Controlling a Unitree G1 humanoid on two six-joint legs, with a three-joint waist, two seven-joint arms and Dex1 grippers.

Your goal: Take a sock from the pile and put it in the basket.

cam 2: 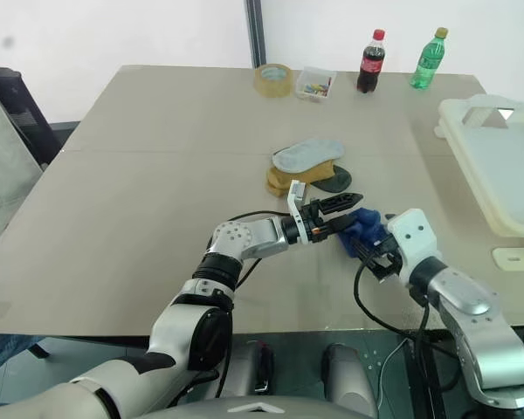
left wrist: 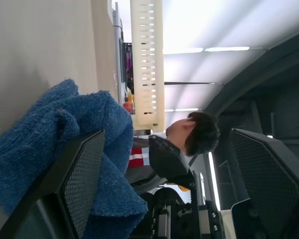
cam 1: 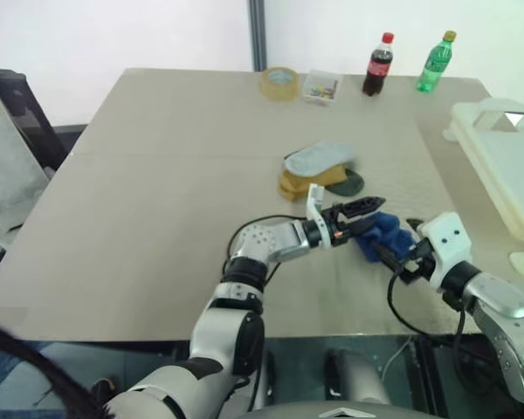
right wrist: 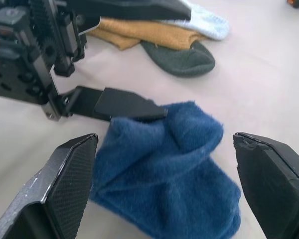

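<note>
Now spread wide, both sets of fingers, holding nothing. Blue sock [right wrist: 164,164] bunched on the table [cam 1: 157,209] between the right gripper [cam 1: 391,255] fingers, touching the lower finger of the left gripper [cam 1: 360,218]. Pile [cam 1: 321,171] just beyond; basket [cam 1: 506,166] well apart.

The table [cam 1: 157,218] lies bare across its whole left and near-centre surface; a gripper passes there unhindered. The sock pile [cam 1: 319,170] occupies mid-table. Just in front of it, a blue sock [cam 1: 380,231] lies crumpled between the left gripper [cam 1: 360,214] and the right gripper [cam 1: 393,256], both with jaws wide; the two arms crowd this spot. Open tabletop separates it from the basket [cam 1: 498,166] at the right edge. A tape roll [cam 1: 279,83], a small clear box [cam 1: 321,87] and two bottles [cam 1: 378,64] line the far edge.
</note>
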